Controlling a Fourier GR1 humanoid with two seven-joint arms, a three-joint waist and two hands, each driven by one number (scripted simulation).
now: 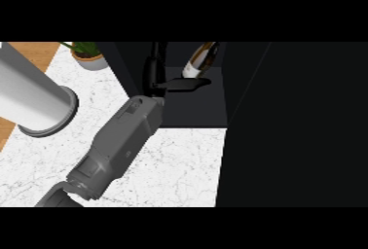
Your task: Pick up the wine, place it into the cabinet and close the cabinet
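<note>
Leaning a little, the wine bottle stands inside the dark cabinet, its base just beside my left hand; I cannot tell whether they touch. My fingers are straight, curled round nothing. I judge the placing done, so the withdrawal matters: pull straight back over the marble counter without brushing the tilted bottle, then turn to closing the cabinet, clear of the white cylinder.

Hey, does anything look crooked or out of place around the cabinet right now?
Yes: the wine bottle inside the open cabinet leans, with its neck tipped to the upper right, not upright. The left hand is at its base; whether it holds the bottle is unclear.
</note>
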